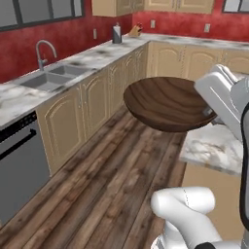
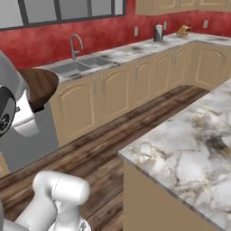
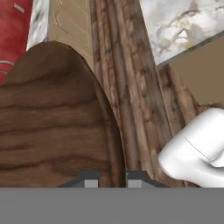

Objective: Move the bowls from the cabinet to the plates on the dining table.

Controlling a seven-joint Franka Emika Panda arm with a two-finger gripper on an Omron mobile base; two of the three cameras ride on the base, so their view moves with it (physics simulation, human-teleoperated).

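Open wood floor (image 1: 112,180) runs between counter cabinets (image 1: 92,104) and dining table (image 2: 189,149).

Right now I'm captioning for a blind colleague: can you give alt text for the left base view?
A dark brown wooden bowl is held aloft at its rim by the white gripper, above wood flooring, beside the marble dining table. A sink counter runs along the red wall.

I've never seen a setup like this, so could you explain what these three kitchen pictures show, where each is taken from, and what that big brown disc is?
It's a white robot arm on a driving base. Two cameras ride behind it, left and right; the third sits on its hand. The brown disc is a wooden bowl, pinched by its rim in the shut gripper and carried above the wood floor. The marble-topped dining table stands beside the arm; the part in view is bare. Along the red wall runs a counter with a sink.
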